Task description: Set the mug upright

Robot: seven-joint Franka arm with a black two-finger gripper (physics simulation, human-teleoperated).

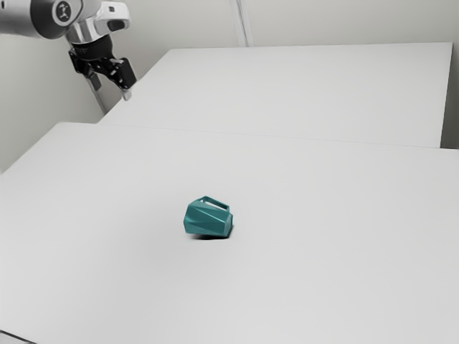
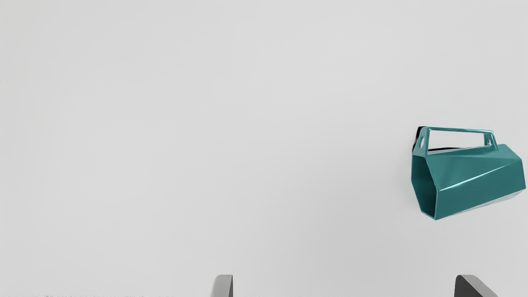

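Mug (image 1: 208, 218) | teal, faceted, angular handle | on its side, mouth open | fingers (image 2: 222, 286) spread apart

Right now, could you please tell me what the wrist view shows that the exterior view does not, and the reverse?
Wrist view: the mug's open mouth with its dark inside, and the inner faces of both jaws.
Exterior view: the robot arm, a white surface beyond the table, and the walls.
Both: the teal faceted mug lying on its side, its handle, and the jaws, standing apart and clear of it.
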